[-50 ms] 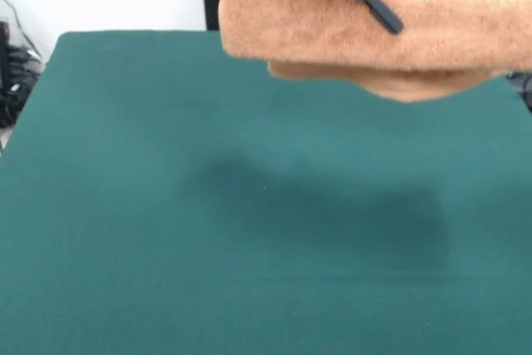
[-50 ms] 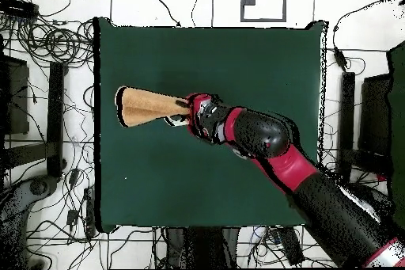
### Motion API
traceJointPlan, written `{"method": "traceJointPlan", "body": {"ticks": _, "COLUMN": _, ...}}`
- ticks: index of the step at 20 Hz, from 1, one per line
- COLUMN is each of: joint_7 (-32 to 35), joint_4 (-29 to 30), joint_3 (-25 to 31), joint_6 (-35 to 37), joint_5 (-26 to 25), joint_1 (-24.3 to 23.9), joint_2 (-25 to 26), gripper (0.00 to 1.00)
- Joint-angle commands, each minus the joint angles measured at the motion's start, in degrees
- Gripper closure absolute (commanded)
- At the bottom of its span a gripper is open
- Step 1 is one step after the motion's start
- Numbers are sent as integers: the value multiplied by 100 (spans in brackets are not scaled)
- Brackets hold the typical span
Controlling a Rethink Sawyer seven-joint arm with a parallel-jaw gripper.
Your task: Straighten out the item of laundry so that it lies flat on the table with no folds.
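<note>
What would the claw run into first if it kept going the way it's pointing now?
Only the orange-tan terry towel it already grips. In the overhead view the claw points toward the dark green felt table's edge; beyond the towel the way looks free, though height is unclear.

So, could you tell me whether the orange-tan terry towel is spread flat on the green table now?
No. The orange-tan terry towel hangs doubled from the gripper, above the green felt table.

Red & black arm (image 2: 316, 192) w/ rounded black joint housings, red end effector (image 1: 378, 6) w/ black finger.
</note>
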Motion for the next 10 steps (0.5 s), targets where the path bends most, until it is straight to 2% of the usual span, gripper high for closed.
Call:
{"method": "traceJointPlan", "body": {"ticks": 1, "joint_7": 1430, "joint_4": 1408, "joint_3": 629, "joint_6": -572, "joint_5": 263, "joint_1": -135, "joint_2": -103, "gripper": 100}}
{"method": "traceJointPlan", "body": {"ticks": 10, "joint_7": 1299, "joint_4": 2047, "joint_3": 942, "joint_6": -404, "joint_5": 224, "joint_1": -723, "joint_2": -426, "gripper": 100}}
